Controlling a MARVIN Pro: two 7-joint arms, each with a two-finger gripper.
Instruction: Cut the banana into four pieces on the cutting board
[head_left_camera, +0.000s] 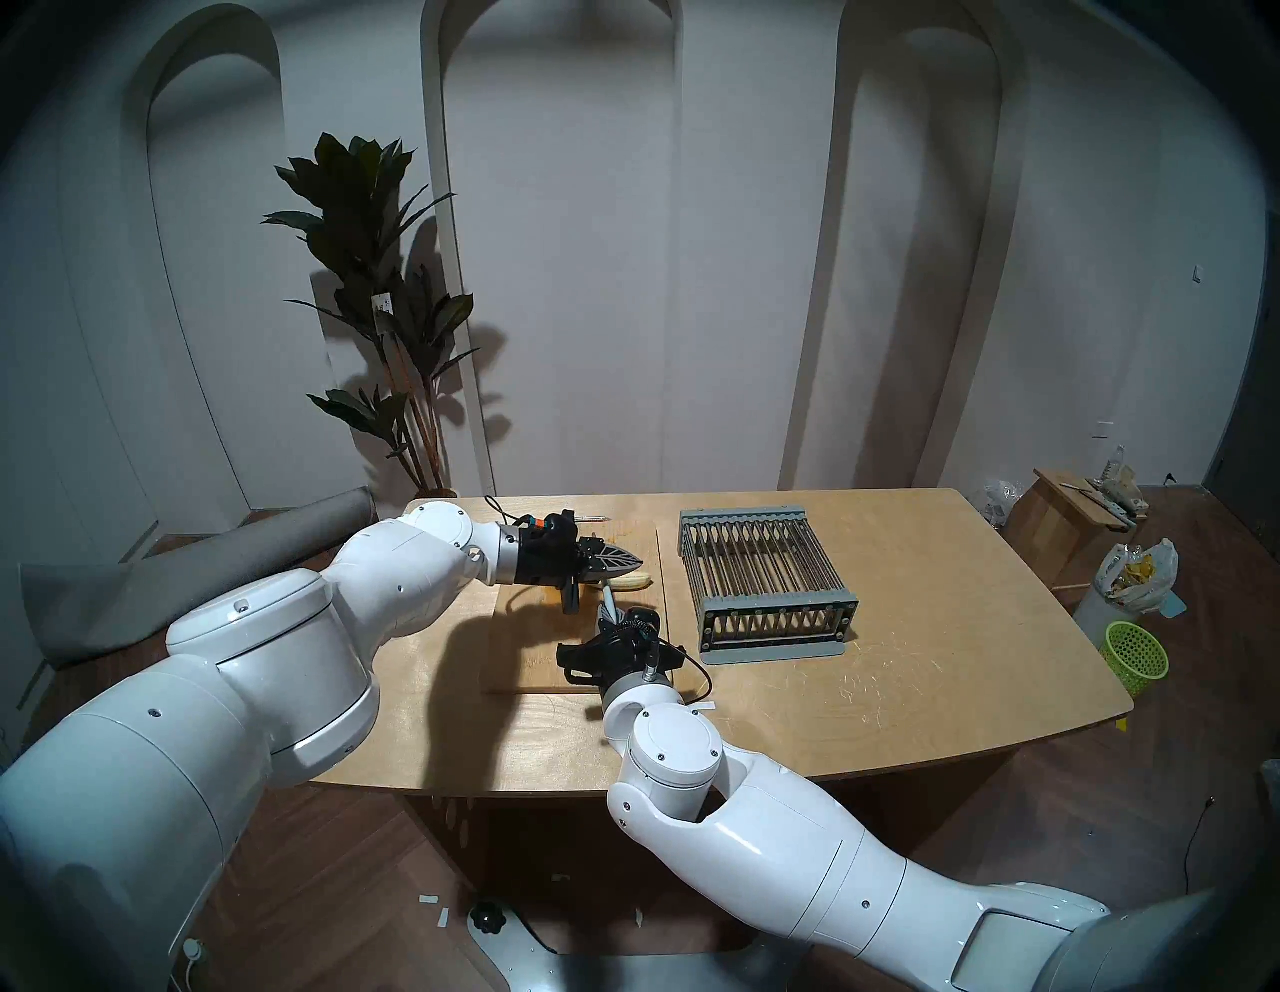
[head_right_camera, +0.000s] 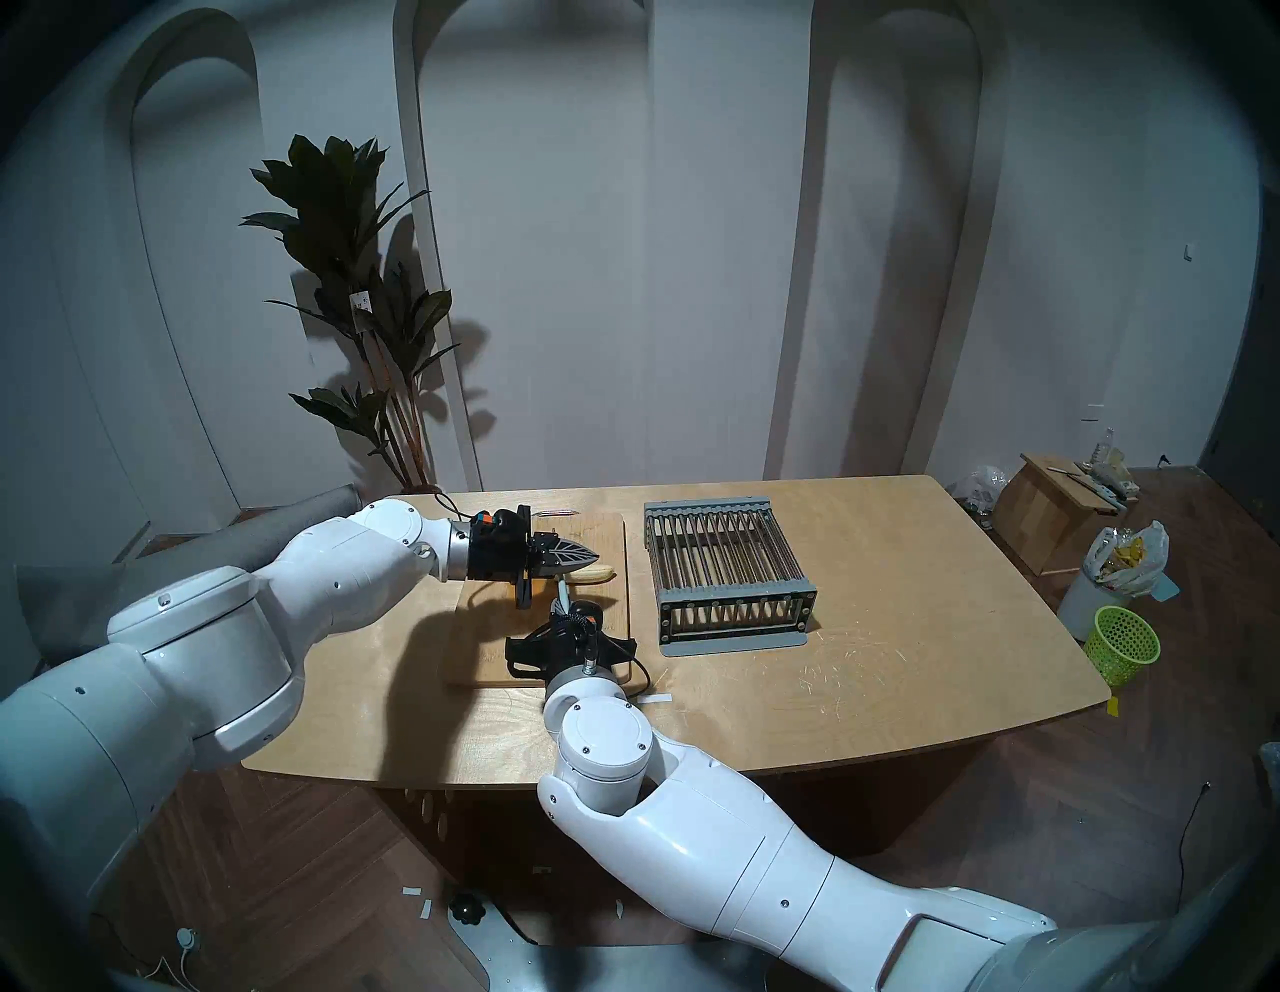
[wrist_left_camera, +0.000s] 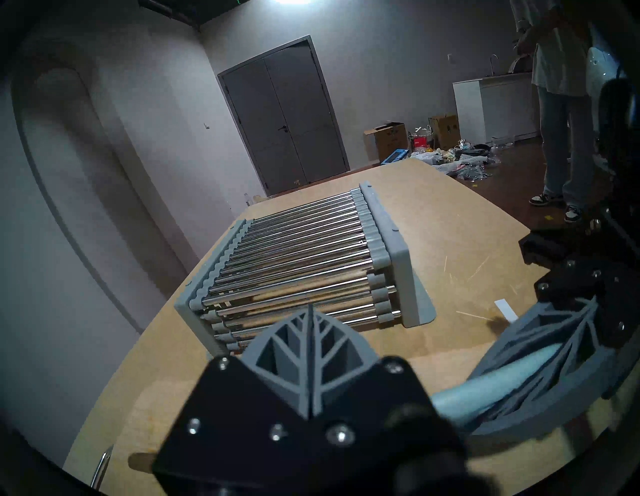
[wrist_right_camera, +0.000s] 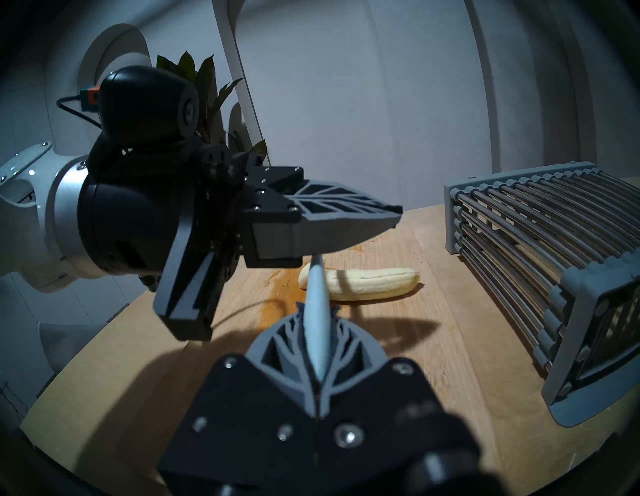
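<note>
The right gripper (wrist_right_camera: 317, 332) sits nearest, its grey fingers pressed together around a pale blue knife handle (wrist_right_camera: 317, 311) that points toward twelve o'clock. Just past its tip lies the banana (wrist_right_camera: 363, 284), peeled and whole, flat on the cutting board (wrist_right_camera: 433, 346) beside an orange-brown stain. Coming in from nine o'clock, the left gripper (head_left_camera: 627, 558) hovers over the banana's left end with its fingers shut and nothing between them. At three o'clock from the board stands a grey slatted rack (head_left_camera: 765, 578) on the wooden table (head_left_camera: 935, 693).
</note>
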